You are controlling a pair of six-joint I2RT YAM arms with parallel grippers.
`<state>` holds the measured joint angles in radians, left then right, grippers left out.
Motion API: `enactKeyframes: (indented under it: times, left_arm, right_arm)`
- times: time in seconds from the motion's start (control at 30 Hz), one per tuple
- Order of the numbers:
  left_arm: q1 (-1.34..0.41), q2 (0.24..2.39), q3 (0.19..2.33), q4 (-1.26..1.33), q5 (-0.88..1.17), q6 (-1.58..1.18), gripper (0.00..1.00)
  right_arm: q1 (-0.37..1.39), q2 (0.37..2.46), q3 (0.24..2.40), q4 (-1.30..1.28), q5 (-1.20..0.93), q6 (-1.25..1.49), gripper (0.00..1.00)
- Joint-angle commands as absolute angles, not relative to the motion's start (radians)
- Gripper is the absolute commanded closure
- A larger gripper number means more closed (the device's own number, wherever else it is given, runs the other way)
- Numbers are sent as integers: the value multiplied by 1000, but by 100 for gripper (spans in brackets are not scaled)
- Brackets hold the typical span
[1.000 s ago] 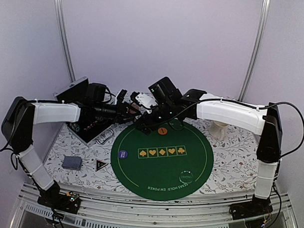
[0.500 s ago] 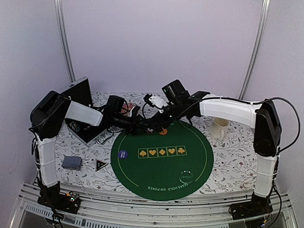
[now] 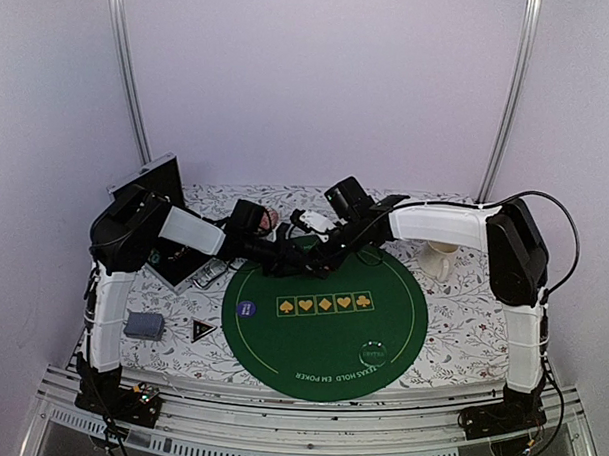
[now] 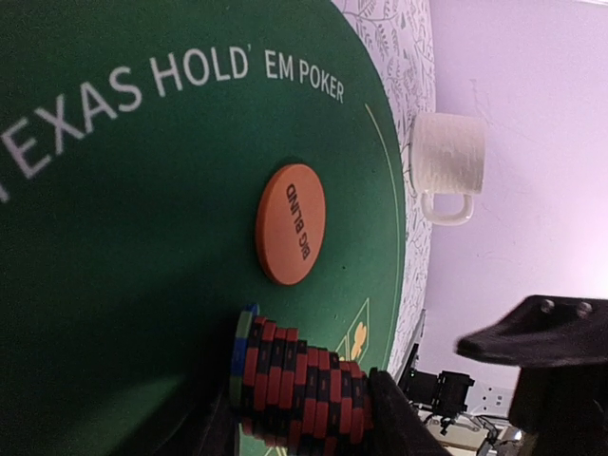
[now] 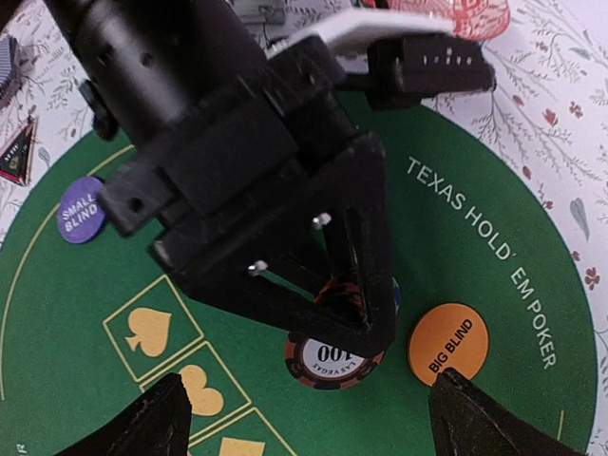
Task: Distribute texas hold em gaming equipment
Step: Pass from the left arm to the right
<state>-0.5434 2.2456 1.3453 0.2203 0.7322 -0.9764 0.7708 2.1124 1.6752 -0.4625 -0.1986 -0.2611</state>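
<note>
A sheared stack of red-and-black poker chips (image 4: 299,380) with a blue chip at its base stands on the green poker mat (image 3: 321,339), next to the orange BIG BLIND disc (image 4: 291,224). My left gripper (image 3: 286,257) is shut on this stack. In the right wrist view the stack (image 5: 334,358) shows a "100" top chip under the left gripper's fingers (image 5: 366,237). My right gripper (image 5: 318,418) is open and empty, hovering just above the left gripper and the stack; in the top view it (image 3: 324,251) hides the orange disc. A purple SMALL BLIND disc (image 3: 247,308) lies at the mat's left.
A cream mug (image 3: 439,255) stands right of the mat. An open black chip case (image 3: 164,248) and a pink dish (image 3: 268,220) are at the back left. A grey-blue card deck (image 3: 144,325) and a dark triangle (image 3: 202,329) lie front left. A clear disc (image 3: 373,352) lies front right.
My left arm has come down over the mat's far edge with the chip stack. My right gripper has shifted slightly to hover over it.
</note>
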Motion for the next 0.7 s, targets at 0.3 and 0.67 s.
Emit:
enactKeyframes:
  times: [0.3,0.67]
  left_arm:
    - [-551,2308,1372,225,722,-996,97]
    - [-544,2334,1389,240,733,-1016,94]
  right_arm:
    - [733,2323,1858,-506,-244,-329,18]
    - [716,2412,1914,-528,-245,-390,28]
